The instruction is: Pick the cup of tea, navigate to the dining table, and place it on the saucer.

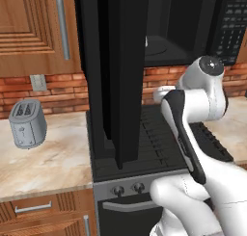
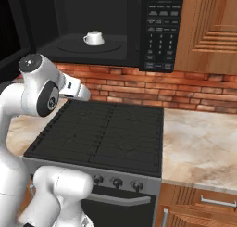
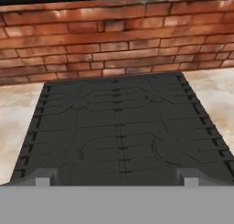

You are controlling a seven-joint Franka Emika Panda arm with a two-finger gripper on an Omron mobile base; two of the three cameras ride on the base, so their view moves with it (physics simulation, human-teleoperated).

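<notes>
The cup of tea [image 2: 94, 38], small, white and with a side handle, stands on the round plate inside the open microwave [image 2: 92, 17], above the stove. My gripper [image 3: 116, 178] hangs over the stove's black grates, below the microwave and facing the brick wall. Its two fingertips [image 3: 43, 177] stand wide apart with nothing between them, so it is open. The dining table and the saucer are out of view.
The microwave's black door [image 1: 116, 76] is swung open to the left, over the stove [image 2: 106, 133]. A grey toaster [image 1: 28, 123] sits on the marbled counter at the left. More counter [image 2: 199, 142] lies to the stove's right, with wooden cabinets above.
</notes>
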